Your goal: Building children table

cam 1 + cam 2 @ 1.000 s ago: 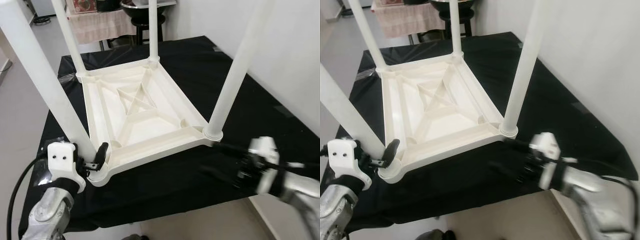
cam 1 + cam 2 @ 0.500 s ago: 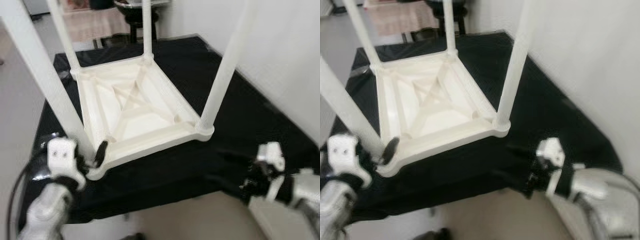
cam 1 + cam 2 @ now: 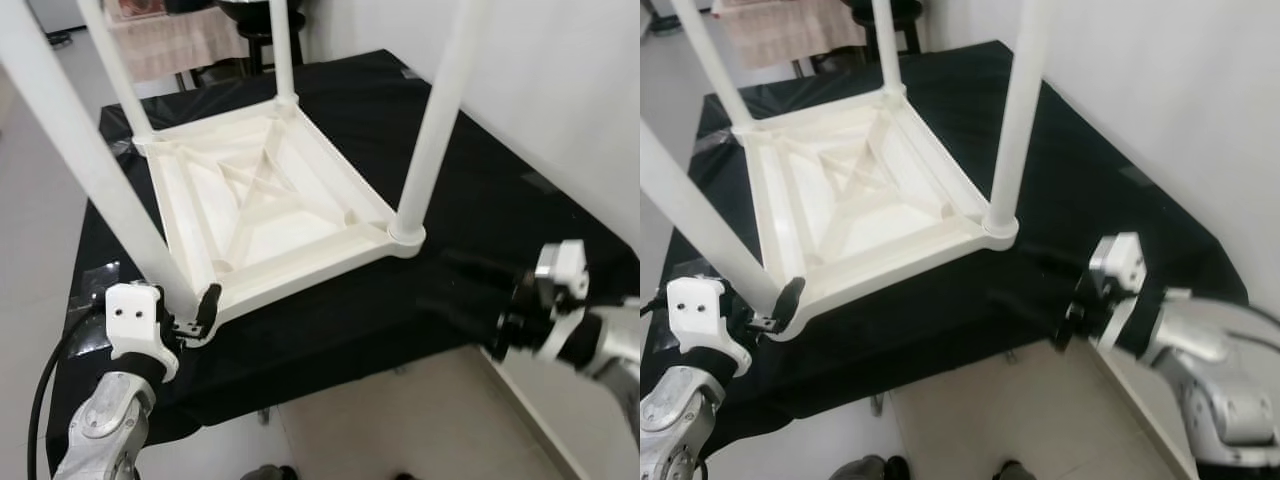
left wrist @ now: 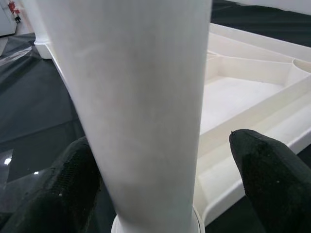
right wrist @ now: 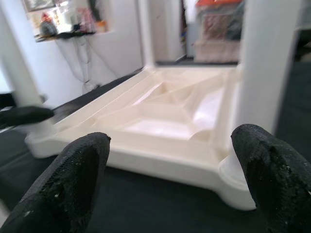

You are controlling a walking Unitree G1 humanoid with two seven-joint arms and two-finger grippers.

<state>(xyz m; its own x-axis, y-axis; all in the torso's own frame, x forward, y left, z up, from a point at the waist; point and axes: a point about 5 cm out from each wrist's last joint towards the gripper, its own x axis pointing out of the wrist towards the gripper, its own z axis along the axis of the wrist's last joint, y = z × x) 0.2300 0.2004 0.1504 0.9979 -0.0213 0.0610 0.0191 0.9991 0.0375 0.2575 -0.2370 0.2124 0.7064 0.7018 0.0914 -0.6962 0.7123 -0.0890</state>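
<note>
Black cloth [image 3: 470, 180], upturned table [image 3: 270, 200] — left pincer [image 3: 190, 318] straddling leg [image 3: 85, 170]

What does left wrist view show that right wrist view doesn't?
Left wrist view alone: a thick white plastic table leg up close between the left gripper and its open black fingers. Right wrist view alone: the right gripper, open and apart from the table, plus a near-corner leg and room clutter behind. Both: the upturned white plastic tabletop with ribbed underside, on a black cloth.
</note>
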